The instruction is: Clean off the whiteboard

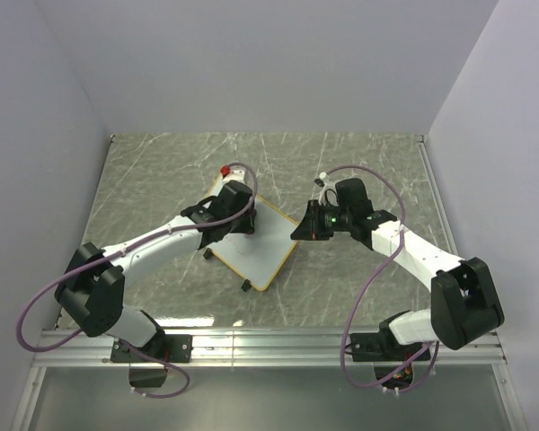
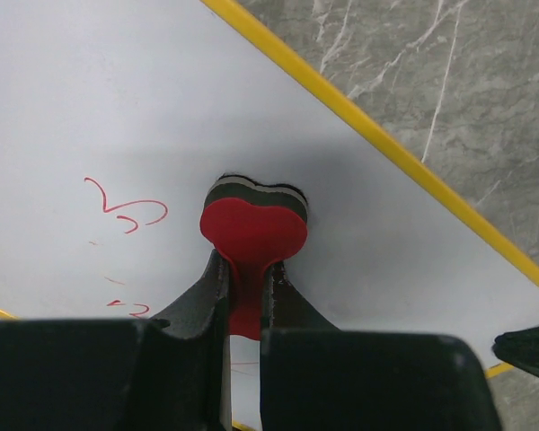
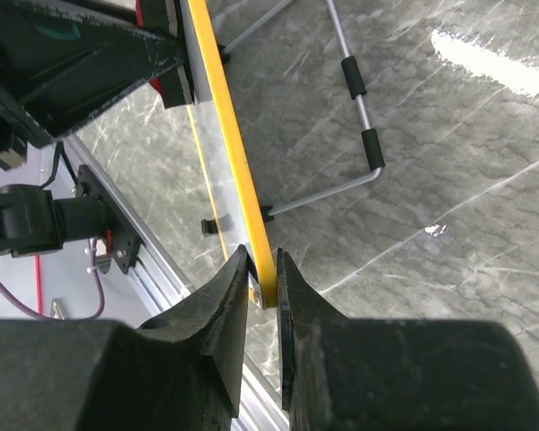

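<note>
With left claw (image 2: 244, 269), gripping red eraser (image 2: 253, 224) and pressing it onto whiteboard (image 2: 117, 108); with right claw (image 3: 262, 269), pinching its yellow frame (image 3: 225, 117).

Whiteboard (image 1: 260, 251): white rectangle, thin yellow frame, rounded corners.
Marks: a few red scribbles (image 2: 126, 211) on its face.
Pose: turned diagonally, mid-table (image 1: 162, 171).

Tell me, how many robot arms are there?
2. The left arm holds a red eraser at the whiteboard; the right arm pinches the board's yellow edge. None seems hidden.
</note>
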### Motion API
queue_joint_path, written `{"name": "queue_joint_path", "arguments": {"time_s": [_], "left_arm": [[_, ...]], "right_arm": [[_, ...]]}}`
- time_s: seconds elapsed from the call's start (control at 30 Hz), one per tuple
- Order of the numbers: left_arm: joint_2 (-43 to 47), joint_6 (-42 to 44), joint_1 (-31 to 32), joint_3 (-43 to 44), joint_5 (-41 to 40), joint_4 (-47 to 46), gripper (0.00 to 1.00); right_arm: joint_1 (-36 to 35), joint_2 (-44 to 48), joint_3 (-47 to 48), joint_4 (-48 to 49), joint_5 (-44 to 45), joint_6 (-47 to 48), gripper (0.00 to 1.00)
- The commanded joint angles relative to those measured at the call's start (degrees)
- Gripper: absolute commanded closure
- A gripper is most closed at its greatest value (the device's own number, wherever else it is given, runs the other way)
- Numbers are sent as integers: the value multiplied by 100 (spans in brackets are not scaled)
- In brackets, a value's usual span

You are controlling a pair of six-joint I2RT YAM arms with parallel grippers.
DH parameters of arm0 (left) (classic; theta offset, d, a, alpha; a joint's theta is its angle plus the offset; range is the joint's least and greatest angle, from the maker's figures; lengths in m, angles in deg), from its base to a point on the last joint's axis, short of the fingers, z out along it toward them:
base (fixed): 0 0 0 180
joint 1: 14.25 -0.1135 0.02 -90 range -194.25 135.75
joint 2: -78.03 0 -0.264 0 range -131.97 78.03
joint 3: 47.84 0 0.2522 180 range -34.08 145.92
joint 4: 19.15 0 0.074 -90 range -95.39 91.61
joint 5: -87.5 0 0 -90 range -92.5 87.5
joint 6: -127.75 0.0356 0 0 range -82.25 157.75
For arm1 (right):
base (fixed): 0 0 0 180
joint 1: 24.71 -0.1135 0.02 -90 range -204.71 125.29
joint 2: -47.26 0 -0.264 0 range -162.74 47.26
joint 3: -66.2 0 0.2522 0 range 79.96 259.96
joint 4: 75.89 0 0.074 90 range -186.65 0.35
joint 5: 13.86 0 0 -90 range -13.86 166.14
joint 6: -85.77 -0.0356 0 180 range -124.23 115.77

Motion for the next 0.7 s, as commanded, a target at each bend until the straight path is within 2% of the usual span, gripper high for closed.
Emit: {"name": "queue_joint_path", "arguments": {"time_s": [0.0, 0.13, 0.33, 0.5, 0.67], "left_arm": [[-167, 93, -290, 239, 180, -337, 100], [-158, 154, -1097, 64, 276, -301, 100], [-114, 401, -1846, -130, 549, -442, 100], [-123, 507, -1803, -279, 926, -653, 100], [105, 261, -1206, -482, 1067, -960, 100]], "right_arm": [[-45, -124, -51, -789, 560, 450, 100], [-44, -89, -59, -824, 595, 468, 100], [-45, -124, -33, -841, 595, 477, 100], [-36, -150, -16, -859, 604, 477, 100], [-45, -177, -24, -851, 604, 468, 100]]}}
